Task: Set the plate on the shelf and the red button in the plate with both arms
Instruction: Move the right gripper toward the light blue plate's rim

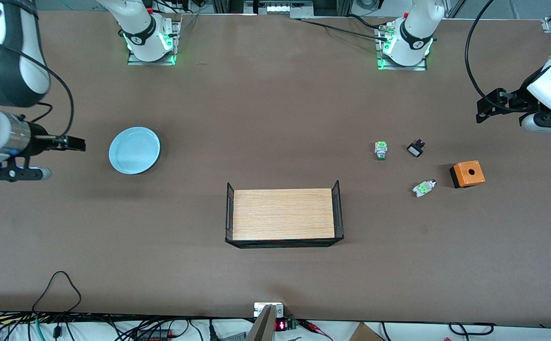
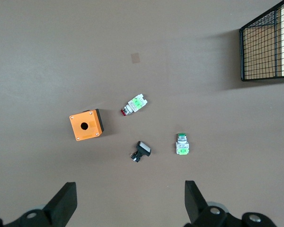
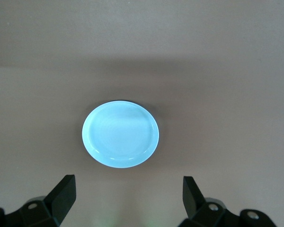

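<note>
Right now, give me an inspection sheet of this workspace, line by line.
Surface: brown table, no spills seen.
Job's things: plate toward the right arm's end; red button on its side beside the orange box; wire-sided wooden shelf mid-table.
Clutter: green-capped switch; small black switch.
Grippers: right gripper open, facing the plate; left gripper open, above the switches; neither holds anything.
Cables: black cable loop on the table's edge nearest the front camera.
Surroundings: arm bases lit green.
</note>
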You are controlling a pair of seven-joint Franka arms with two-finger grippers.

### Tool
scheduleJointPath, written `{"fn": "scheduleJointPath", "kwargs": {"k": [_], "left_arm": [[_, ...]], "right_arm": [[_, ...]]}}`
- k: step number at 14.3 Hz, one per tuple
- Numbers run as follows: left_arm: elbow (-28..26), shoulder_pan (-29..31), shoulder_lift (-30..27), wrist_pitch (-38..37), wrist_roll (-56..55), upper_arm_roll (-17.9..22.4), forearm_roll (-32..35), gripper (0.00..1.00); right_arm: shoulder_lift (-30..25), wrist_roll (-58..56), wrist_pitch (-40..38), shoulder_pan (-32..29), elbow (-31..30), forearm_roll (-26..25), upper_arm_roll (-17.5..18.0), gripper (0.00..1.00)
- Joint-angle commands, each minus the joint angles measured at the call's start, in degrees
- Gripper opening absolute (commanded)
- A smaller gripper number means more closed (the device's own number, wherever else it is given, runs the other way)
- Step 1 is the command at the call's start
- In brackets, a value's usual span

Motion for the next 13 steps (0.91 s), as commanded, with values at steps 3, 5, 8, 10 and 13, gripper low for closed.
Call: {"fn": "scheduleJointPath", "kwargs": {"k": [3, 5, 8, 10, 13], "left_arm": [[2.01, 0.22, 0.98, -1.27, 0.48, -0.16, 1.17, 1.0], [2.01, 0.22, 0.98, -1.27, 0.48, -0.16, 1.17, 1.0], [2.01, 0.22, 0.98, -1.27, 0.48, -0.16, 1.17, 1.0], [2.01, 0.31, 0.98, -1.27, 0.57, -0.16, 1.17, 1.0], [2.01, 0.31, 0.98, -1.27, 0.57, -0.16, 1.17, 1.0]], "right_arm": [[-0.22, 0.6, 8.16, -1.1, -7.71, -0.44, 0.08, 1.0], [-0.66, -0.28, 13.27, -3.11, -12.46, -0.26, 0.08, 1.0], [-0.84, -1.16, 21.61, -3.91, -19.58, -0.26, 0.08, 1.0], [-0.14, -3.78, 26.71, -5.22, -23.54, -0.26, 0.08, 1.0], [-0.4, -5.73, 40.76, -6.11, -33.37, -0.44, 0.08, 1.0]]}}
